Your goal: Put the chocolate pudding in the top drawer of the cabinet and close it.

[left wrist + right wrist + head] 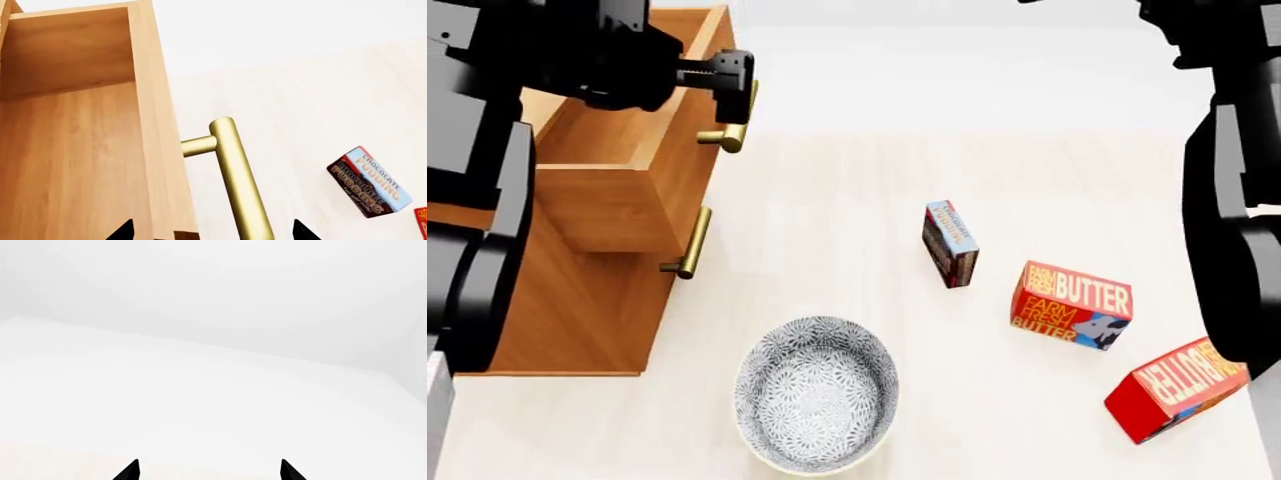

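The cabinet (574, 300) stands at the left. Its top drawer (614, 110) is pulled out, and its plain wood interior (67, 165) is bare. My left gripper (731, 90) is at the drawer front. In the left wrist view it (213, 231) is open, with the brass bar handle (233, 170) and the drawer's front wall between its fingertips, not clamped. The chocolate pudding (950, 243) stands on edge on the table right of the cabinet, and also shows in the left wrist view (370, 182). My right gripper (210, 472) is open and empty, facing white space.
The lower drawer's handle (694, 243) is below the open drawer. A patterned bowl (817, 393) sits near the front. Two butter boxes (1072, 305) (1174, 388) lie right of the pudding. My right arm (1234, 180) fills the right edge.
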Motion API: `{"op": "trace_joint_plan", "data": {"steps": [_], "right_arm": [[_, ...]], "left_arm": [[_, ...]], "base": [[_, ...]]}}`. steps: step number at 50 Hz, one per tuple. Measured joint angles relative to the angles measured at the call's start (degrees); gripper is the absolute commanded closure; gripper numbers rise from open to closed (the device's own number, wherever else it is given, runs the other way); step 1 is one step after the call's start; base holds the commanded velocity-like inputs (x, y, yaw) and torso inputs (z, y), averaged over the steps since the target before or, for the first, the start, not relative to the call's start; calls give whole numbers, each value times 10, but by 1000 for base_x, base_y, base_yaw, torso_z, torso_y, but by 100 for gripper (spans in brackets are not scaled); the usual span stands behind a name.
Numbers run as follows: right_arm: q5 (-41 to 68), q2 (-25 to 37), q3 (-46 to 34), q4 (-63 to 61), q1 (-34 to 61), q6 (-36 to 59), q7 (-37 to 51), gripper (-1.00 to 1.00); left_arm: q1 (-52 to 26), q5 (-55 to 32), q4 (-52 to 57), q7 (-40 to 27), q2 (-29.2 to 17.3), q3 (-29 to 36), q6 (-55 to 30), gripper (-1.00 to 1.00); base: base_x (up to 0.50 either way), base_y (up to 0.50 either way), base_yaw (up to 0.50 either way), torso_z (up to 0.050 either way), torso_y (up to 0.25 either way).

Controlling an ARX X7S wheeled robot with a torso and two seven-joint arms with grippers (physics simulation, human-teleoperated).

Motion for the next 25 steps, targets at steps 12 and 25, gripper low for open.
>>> {"op": "trace_joint_plan", "data": {"steps": [12,25], "right_arm": [[-1,-3,-2,22,6,-13,-2,-100],[-3,-3,-2,33,7,-20,-3,-100]], "left_arm": [[8,-1,-14,1,4,2,10,-100],[14,-4,1,2,12,8,7,-100]], "base": [[0,0,0,0,0],[0,0,0,0,-1]]}}
